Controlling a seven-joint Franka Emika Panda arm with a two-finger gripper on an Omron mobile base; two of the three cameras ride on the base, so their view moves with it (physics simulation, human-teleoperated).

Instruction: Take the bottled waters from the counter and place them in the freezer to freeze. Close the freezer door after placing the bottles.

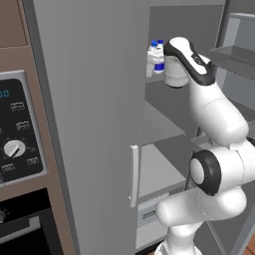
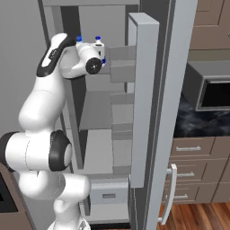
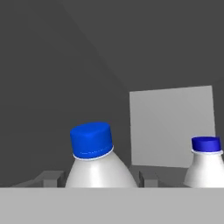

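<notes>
Two bottled waters with blue caps are inside the open freezer, on its upper shelf. In the hand view one bottle fills the middle, and my gripper is shut on it, a fingertip against each side. The other bottle stands apart to its right. From the base views the pair shows just beyond my hand, which hides the fingers. The freezer door stands wide open, its bins facing inward. The black counter lies to the right.
The fridge's other grey door is closed on the left, beside a brown-framed wall oven. A microwave sits above the counter, with taupe drawers below. Lower freezer shelves are bare.
</notes>
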